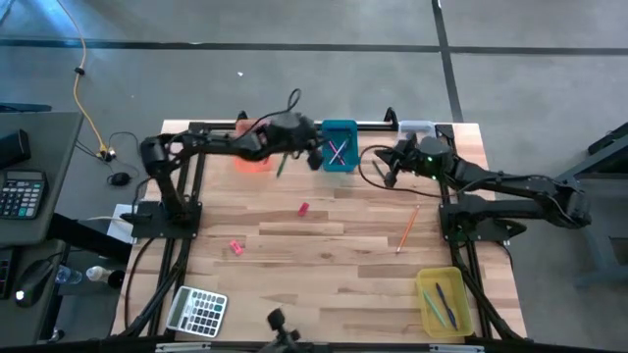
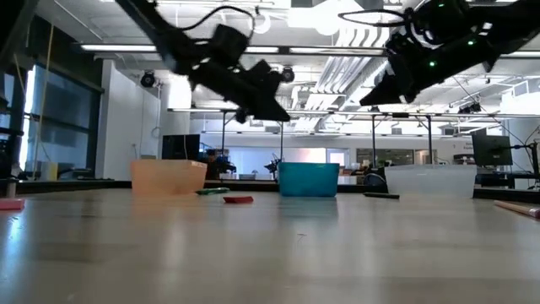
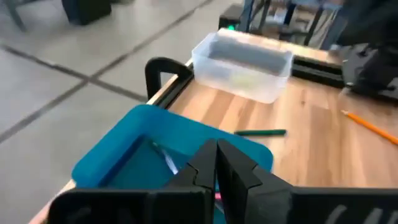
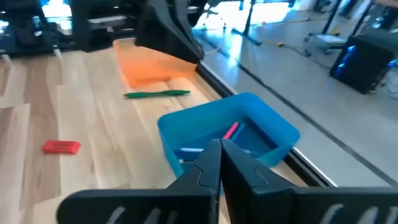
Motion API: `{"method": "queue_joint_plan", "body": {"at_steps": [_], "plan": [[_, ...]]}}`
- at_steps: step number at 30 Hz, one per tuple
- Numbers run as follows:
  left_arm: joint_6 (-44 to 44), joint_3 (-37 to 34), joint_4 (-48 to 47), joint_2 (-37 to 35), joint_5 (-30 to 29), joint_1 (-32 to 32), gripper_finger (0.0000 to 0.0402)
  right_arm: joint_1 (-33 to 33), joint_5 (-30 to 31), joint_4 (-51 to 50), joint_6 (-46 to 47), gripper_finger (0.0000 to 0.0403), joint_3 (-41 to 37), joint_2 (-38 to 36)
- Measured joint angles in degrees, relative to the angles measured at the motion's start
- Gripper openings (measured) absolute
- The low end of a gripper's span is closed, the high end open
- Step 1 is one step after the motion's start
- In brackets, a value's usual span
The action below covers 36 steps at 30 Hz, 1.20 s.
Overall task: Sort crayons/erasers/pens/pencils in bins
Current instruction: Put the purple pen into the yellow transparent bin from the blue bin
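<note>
My left gripper (image 1: 315,154) (image 3: 216,163) hovers shut and holding nothing over the near left part of the teal bin (image 1: 340,146) (image 3: 134,146). That bin holds a pink stick (image 4: 231,129) and a pale one crossed over each other. My right gripper (image 1: 388,172) (image 4: 219,157) is also shut on nothing, in the air right of the teal bin. A green pencil (image 1: 282,165) (image 4: 156,93) lies flat by the orange bin (image 1: 252,158). An orange pencil (image 1: 407,227), a red eraser (image 1: 303,208) and a pink eraser (image 1: 236,247) lie on the table.
A clear whitish bin (image 1: 416,127) (image 3: 242,59) stands at the far edge, right of the teal bin, and a dark green stick (image 3: 261,132) lies between them. A yellow bin (image 1: 442,300) with pens sits near right. A grey calculator (image 1: 198,311) lies near left.
</note>
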Motion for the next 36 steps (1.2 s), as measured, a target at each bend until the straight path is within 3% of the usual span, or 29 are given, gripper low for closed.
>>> {"method": "queue_joint_plan", "body": {"at_steps": [10,16,23,29,36], "plan": [[-0.26,-28.81,29.22,-12.65,-0.08,-0.69,0.0000,-0.59,-5.13,-8.71,-4.32,0.0000,12.61,12.83],[1.10,-40.79,41.92,-17.35,-0.25,0.07,0.0000,-1.15,-6.67,-18.06,-10.67,0.0000,26.17,23.18],[-0.92,-50.64,54.72,-18.27,-3.25,1.00,0.0000,-2.83,-9.59,-33.12,-20.06,0.0000,44.75,39.26],[-0.72,-56.79,63.70,-18.24,-6.58,1.05,0.0000,-5.39,-11.51,-42.09,-28.57,0.0002,55.60,51.12],[1.16,-59.16,65.31,-18.22,-6.99,1.16,0.0000,-9.00,-10.45,-52.62,-36.72,0.0059,66.07,62.59]]}}
